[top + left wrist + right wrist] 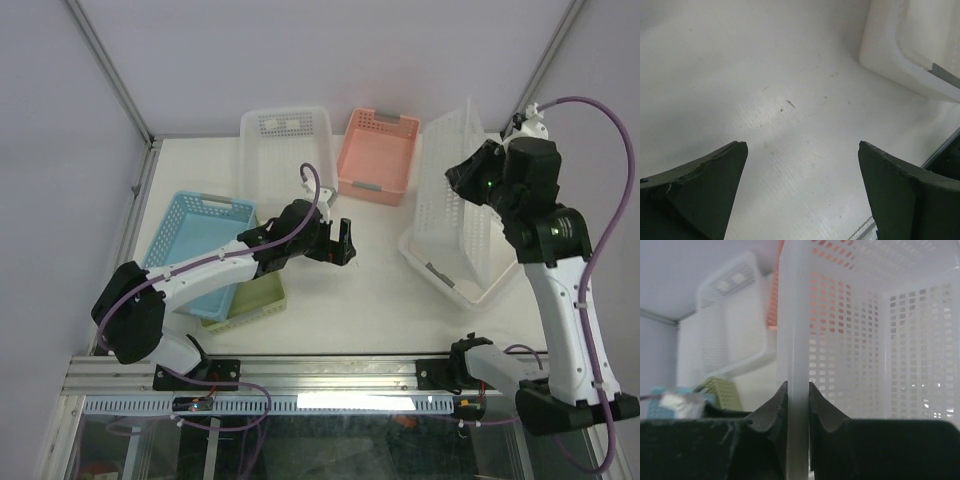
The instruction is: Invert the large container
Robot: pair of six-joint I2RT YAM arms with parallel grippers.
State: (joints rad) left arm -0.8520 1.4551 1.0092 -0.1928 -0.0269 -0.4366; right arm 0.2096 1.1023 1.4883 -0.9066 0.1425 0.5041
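The large container [452, 215], a white perforated basket, is held up in the air on its side at the right, over another white basket that lies on the table. My right gripper [464, 172] is shut on the raised rim [797, 330], and the right wrist view shows both fingers of my right gripper [798, 388] pressed against that rim. My left gripper [343, 243] hovers open over bare table at the centre, holding nothing. In the left wrist view my left gripper [802, 145] has its jaws wide apart, and a corner of the other white basket shows at the upper right.
A clear white basket [285, 135] and a salmon basket [378, 155] stand at the back. A blue basket [200, 250] overlaps a green basket [255, 298] at the left, under my left arm. A metal rail [330, 372] runs along the near table edge.
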